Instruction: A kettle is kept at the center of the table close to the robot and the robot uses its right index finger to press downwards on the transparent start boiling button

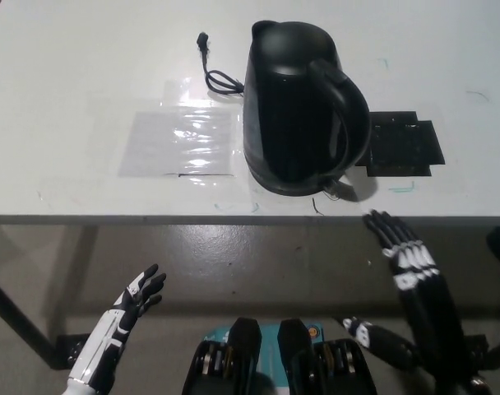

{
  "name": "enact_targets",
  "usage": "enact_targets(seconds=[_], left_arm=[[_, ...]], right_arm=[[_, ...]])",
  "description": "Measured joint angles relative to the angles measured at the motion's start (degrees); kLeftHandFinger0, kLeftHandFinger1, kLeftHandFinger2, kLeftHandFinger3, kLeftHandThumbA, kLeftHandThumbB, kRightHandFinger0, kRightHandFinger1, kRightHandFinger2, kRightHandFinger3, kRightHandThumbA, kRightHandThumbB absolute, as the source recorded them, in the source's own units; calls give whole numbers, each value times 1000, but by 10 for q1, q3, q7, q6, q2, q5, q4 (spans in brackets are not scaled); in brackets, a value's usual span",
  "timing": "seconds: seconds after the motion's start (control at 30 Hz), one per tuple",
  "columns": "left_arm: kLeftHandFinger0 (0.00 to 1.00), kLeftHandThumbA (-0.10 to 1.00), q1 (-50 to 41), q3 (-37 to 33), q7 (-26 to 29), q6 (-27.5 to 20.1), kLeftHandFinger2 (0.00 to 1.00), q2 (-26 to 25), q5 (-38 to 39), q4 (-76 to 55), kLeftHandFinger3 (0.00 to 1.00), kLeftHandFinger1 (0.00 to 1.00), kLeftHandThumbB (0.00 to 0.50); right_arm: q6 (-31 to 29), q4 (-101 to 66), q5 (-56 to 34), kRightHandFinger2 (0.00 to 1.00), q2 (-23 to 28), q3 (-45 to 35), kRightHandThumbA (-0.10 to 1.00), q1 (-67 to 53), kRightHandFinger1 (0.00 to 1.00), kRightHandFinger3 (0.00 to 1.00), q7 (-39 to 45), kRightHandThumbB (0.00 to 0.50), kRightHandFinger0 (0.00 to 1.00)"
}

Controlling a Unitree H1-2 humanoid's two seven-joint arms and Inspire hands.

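Now kettle (303,107) sits apart from right robot hand (402,251).

A white worktop (85,74) carries a black kettle (295,107) near its front edge, a black cord (213,74) behind-left, a clear plastic sheet (180,140) left, a black mat (402,146) right.

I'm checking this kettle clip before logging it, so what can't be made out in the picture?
Head view only:
- Transparent button at the black plastic kettle base: too small to tell whether it is pressed.
- Thin black cord: its end runs behind the kettle.
- Black right hand: arm cut off by the bottom edge.
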State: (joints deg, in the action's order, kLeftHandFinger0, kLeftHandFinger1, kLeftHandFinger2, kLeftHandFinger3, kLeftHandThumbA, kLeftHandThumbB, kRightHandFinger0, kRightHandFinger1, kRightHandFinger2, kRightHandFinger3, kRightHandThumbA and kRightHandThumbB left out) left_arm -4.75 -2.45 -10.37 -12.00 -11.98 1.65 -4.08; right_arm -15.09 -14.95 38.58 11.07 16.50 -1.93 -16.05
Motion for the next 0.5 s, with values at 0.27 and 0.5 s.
enact_targets(seconds=[0.27,0.5], left_arm=[[1000,1000,0,0,0,-6,1000,0,0,1,1000,1000,365],[1000,1000,0,1,0,-14,1000,1,3,2,1000,1000,370]], right_arm=[[-64,-19,-44,1000,38,-56,1000,-49,1000,1000,-55,252,1000],[-82,-7,-97,1000,53,-50,1000,-51,1000,1000,-85,261,1000]])
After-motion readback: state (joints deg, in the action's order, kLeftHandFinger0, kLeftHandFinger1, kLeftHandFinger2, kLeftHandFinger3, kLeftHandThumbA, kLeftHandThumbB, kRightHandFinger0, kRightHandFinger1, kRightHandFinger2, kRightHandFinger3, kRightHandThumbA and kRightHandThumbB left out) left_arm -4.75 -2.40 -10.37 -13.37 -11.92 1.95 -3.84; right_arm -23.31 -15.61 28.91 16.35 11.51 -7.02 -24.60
